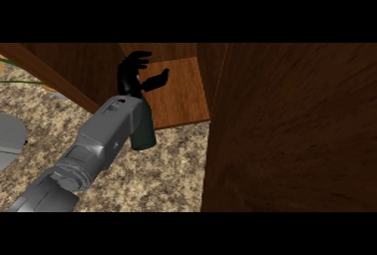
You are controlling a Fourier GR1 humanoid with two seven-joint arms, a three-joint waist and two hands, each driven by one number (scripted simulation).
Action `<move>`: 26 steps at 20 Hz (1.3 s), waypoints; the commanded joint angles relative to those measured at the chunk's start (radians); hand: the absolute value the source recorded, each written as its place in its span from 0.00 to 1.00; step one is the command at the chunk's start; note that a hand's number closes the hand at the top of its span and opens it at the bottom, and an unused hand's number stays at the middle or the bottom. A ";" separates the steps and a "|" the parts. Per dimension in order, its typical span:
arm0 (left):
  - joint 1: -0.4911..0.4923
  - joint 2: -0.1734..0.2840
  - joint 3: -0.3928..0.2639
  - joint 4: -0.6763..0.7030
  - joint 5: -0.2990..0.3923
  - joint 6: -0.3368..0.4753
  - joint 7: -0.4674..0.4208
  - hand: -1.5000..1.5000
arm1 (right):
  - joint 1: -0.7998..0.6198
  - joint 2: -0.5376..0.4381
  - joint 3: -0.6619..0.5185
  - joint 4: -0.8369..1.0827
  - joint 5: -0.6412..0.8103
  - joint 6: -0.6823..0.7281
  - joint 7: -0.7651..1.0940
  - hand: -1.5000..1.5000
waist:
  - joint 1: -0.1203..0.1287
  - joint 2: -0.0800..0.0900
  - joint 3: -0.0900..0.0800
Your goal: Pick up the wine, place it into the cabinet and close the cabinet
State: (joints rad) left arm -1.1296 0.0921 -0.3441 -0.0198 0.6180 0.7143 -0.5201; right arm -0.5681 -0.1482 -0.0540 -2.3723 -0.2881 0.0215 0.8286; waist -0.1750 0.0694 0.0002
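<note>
A: Nearest first. Grey forearm in from lower left, over speckled stone counter (154, 184). Dark wine bottle (144, 133) just beside and partly under the wrist, base toward the viewer, over the front edge of the wooden shelf (180, 99).

B: Left hand (136, 74)?

A: Beyond the bottle, above the shelf. Fingers spread, thumb out to the side, clamped on nothing visible. Contact with the bottle's neck hidden by the wrist; cannot tell.

B: Step in hand, probably: seating the bottle inside. Advice?

A: Get the base fully on the board, clear of the edge. Draw the hand straight back, no brushing the neck. Only then swing the door.

B: Surroundings?

A: Wide dark wood cabinet door (294, 129) standing open at right, filling that side. Cabinet wall slanting at left. Grey rounded object (9, 139) at left edge, unidentified. Right hand not showing.
</note>
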 commanded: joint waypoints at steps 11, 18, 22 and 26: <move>0.010 0.071 -0.026 0.014 -0.032 -0.093 -0.023 0.00 | -0.017 0.004 0.003 -0.007 -0.004 -0.017 0.018 0.00 | 0.031 -0.006 -0.005; 0.012 0.063 -0.039 -0.042 -0.044 -0.317 -0.062 0.00 | -0.023 0.005 0.012 -0.022 -0.001 -0.034 0.030 0.00 | 0.055 -0.022 -0.005; 0.004 0.044 0.024 -0.134 0.016 -0.486 -0.138 0.00 | -0.043 -0.012 0.009 -0.010 0.022 -0.050 0.054 0.00 | 0.098 -0.042 -0.005; 0.006 0.036 0.087 -0.179 0.071 -0.597 -0.199 0.00 | 0.019 -0.022 -0.013 -0.034 0.012 -0.034 0.041 0.00 | 0.119 -0.051 -0.002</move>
State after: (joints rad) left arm -1.1190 0.0490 -0.3037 -0.1546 0.6519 0.2457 -0.6760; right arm -0.5810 -0.1621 -0.0587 -2.3749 -0.2761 -0.0170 0.8637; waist -0.0944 0.0399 -0.0099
